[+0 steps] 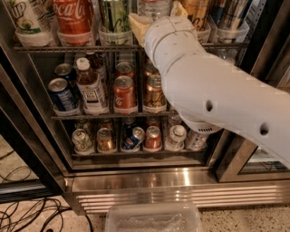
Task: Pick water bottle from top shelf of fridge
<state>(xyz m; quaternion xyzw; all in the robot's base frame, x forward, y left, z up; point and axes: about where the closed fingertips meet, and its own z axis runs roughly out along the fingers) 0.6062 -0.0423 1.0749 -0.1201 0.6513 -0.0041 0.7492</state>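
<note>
Water bottle (154, 6) between spread fingers (137, 23) of gripper (156, 12), top shelf (68, 46)

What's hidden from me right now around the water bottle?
1. The water bottle: cut off by the camera view's top edge, lower part behind the gripper at the top shelf.
2. Whether the gripper holds it: hidden by the white arm.
3. The bottom-rack cans at right: partly behind the arm.

I see my gripper (157, 14) up at the top shelf (68, 47) of the fridge (136, 180), right at the water bottle (153, 5), beside a green can (113, 16).
</note>
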